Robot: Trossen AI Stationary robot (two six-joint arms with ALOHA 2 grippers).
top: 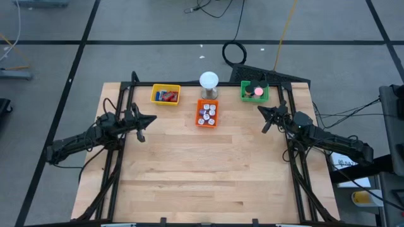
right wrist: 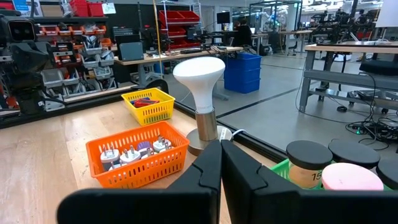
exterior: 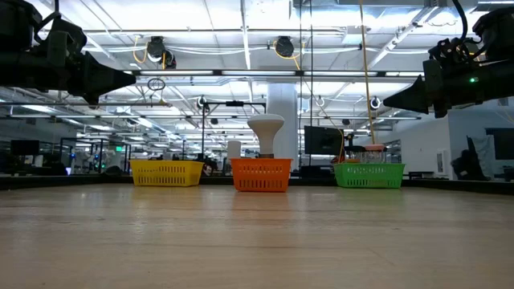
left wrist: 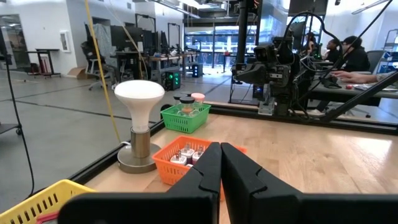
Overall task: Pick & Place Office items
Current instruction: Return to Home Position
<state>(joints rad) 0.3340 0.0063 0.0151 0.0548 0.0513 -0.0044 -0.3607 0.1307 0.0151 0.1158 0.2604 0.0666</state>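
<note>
Your left gripper and right gripper hang at opposite sides of the planked wooden table, their dark fingers pressed together and empty. The office items lie in three lattice-walled plastic trays: yellow tray, orange tray and green tray.

Table open in front; yellow tray, orange tray, lamp, green tray block rear.

Office items, all binned
Red, blue pieces sit in the yellow basket; white-purple plug adapters in the orange basket; black and pink round tops in the green basket
</note>
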